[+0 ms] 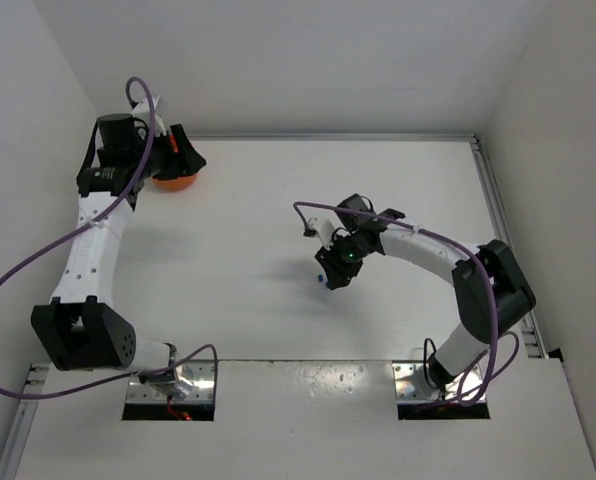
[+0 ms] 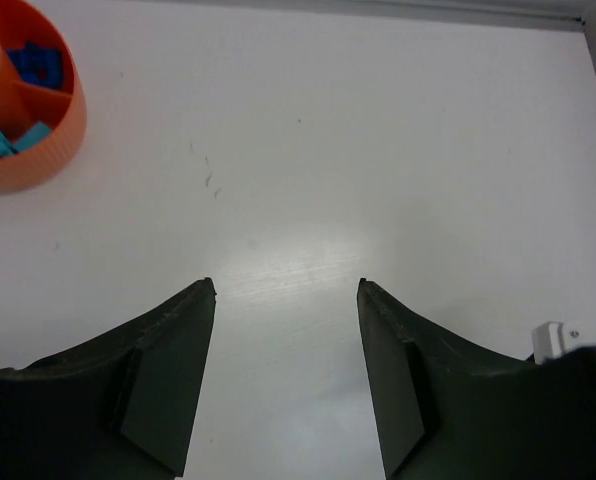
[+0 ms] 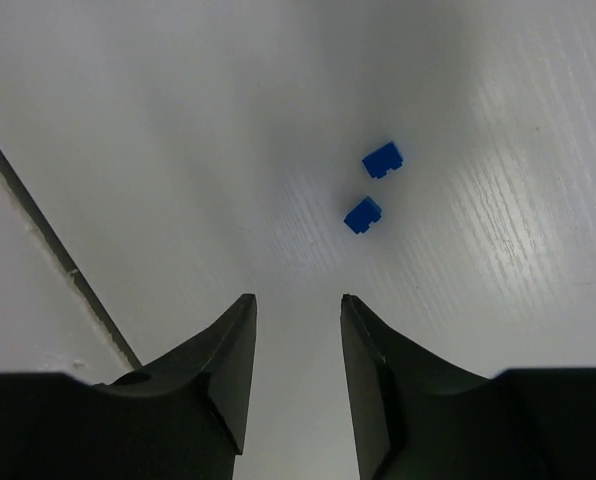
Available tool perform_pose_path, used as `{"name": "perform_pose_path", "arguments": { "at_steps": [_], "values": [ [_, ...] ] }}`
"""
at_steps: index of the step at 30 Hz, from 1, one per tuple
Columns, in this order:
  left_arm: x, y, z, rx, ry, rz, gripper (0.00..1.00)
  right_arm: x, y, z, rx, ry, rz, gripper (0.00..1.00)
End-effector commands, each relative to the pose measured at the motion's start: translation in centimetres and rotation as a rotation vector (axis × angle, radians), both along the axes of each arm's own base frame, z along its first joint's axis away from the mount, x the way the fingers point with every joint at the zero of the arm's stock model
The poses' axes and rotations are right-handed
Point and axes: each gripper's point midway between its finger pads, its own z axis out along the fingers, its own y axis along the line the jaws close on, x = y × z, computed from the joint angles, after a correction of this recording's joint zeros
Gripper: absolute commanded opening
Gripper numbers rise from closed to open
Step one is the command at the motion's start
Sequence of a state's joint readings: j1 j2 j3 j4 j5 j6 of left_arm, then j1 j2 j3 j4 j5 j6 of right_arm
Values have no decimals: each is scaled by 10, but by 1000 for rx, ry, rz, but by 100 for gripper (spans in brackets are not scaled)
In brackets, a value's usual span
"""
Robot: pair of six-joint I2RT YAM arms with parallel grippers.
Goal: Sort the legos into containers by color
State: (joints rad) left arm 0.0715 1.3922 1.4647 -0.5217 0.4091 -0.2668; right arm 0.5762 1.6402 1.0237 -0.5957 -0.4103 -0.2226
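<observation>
Top external shows white walls (image 1: 298, 60), a white table (image 1: 268, 210), an orange bowl (image 1: 177, 183).

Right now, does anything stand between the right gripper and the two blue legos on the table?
Nothing visible does. Only bare table lies between the right gripper and the nearer blue lego; the farther blue lego sits just beyond it. The jaws stand apart, empty.
</observation>
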Motion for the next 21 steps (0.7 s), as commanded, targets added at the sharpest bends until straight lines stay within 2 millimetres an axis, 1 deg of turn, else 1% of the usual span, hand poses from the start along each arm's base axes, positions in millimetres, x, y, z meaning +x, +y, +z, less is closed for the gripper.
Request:
{"name": "perform_pose_path", "arguments": {
  "at_steps": [1, 2, 3, 4, 5, 6, 7, 9, 10, 11, 12, 14, 17, 19, 20, 21],
  "values": [
    [-13, -7, 8, -41, -27, -4, 65, 8, 11, -2, 11, -4, -61, 40],
    [-15, -7, 3, -41, -16, -3, 65, 12, 11, -3, 2, -4, -77, 36],
    [-16, -6, 10, -42, -38, 12, 65, 13, 11, -11, -14, 13, -102, 28],
    [-17, -6, 4, -43, -25, 13, 65, 15, 12, -14, -31, 12, -111, 28],
    [-18, -4, 7, -39, -34, 21, 65, 21, 13, -15, -46, 1, -128, 27],
    [-18, -4, 8, -39, -34, 21, 66, 23, 12, -18, -72, -4, -128, 27],
    [-18, -4, 8, -39, -34, 21, 66, 24, 12, -25, -92, 11, -142, 30],
    [-19, -5, 8, -46, -31, 24, 66, 26, 13, -27, -99, 19, -141, 42],
    [-19, -5, 8, -46, -31, 24, 66, 26, 13, -27, -99, 24, -151, 44],
    [-19, -5, 8, -46, -31, 24, 66, 24, 14, -31, -114, 25, -144, 44],
    [-19, -5, 8, -46, -31, 24, 66, 26, 13, -33, -118, 15, -160, 44],
    [-19, -5, 8, -46, -31, 24, 66, 27, 12, -33, -125, 10, -163, 44],
    [-15, -5, 1, -55, -8, 28, 66, 28, 13, -39, -134, 26, -171, 45],
    [-15, -5, 0, -55, -8, 28, 66, 29, 18, -42, -138, 30, -161, 45],
    [-12, -5, -3, -56, 3, 29, 66, 28, 15, -48, -155, 36, -164, 45],
    [-12, -5, -4, -56, 3, 29, 66, 27, 14, -48, -161, 43, -163, 45]
  ]
}}
